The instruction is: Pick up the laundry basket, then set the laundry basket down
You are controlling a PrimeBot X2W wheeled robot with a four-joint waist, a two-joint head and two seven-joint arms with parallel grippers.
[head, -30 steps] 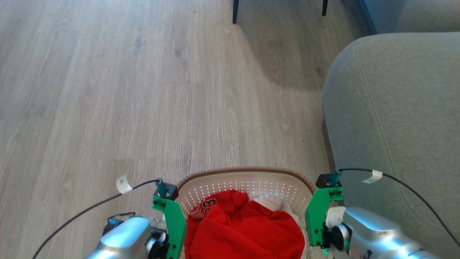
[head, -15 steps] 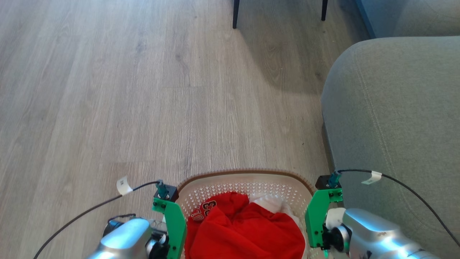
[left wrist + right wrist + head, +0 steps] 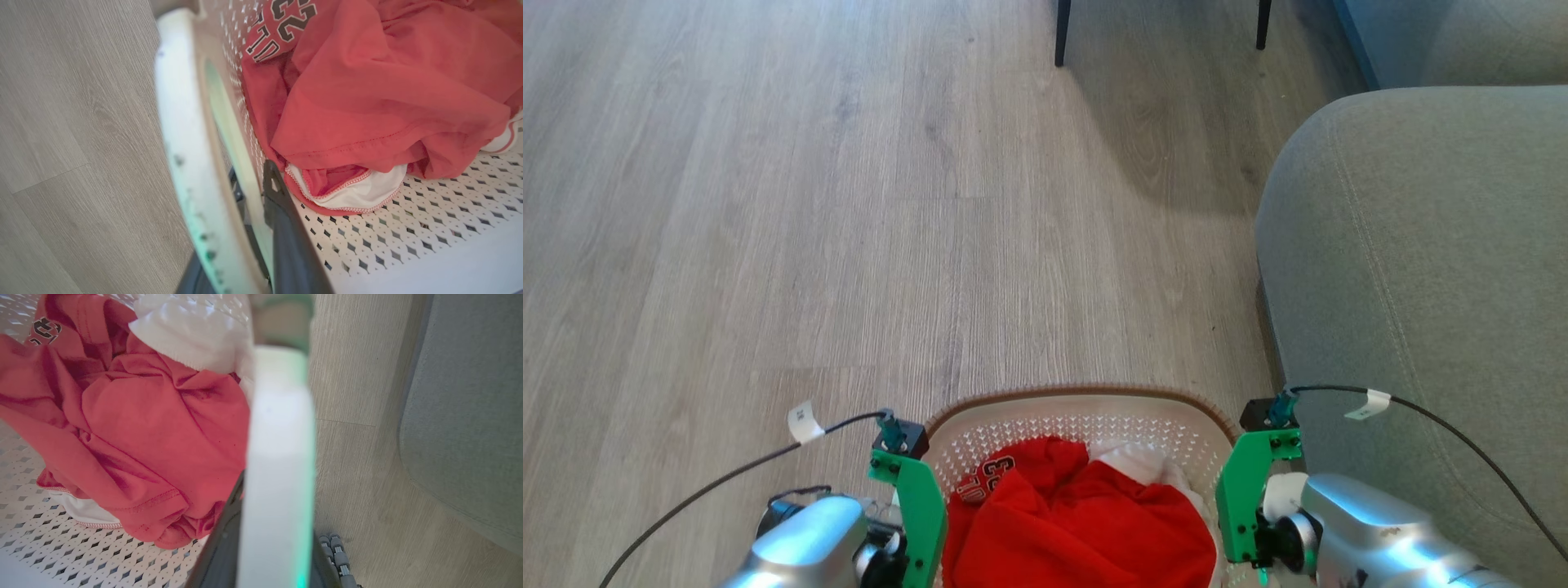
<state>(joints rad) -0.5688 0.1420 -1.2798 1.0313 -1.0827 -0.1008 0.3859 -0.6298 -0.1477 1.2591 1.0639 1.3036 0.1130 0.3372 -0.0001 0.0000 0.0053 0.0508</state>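
— Where is the laundry basket sitting?

— It is showing at the near edge of the head view, right in front of the robot and between its two arms. Wooden floor is stretching away beyond it, and a grey sofa is standing just to its right. I cannot tell whether its base is touching the floor.

— What is lying in it?

— A crumpled red shirt with dark-edged numbers is filling most of it. A white cloth is poking out on the far right side of the shirt.

— What is the left gripper doing?

— It is clamping the basket's left handle. One dark finger is lying inside against the perforated wall and the other is passing outside, pinching the handle between them.

— And the right gripper?

— It is doing the same on the right handle, with a dark finger on each side of the pale bar, closed on it.

— Anything farther off?

— Two dark chair legs are standing on the floor at the far edge.
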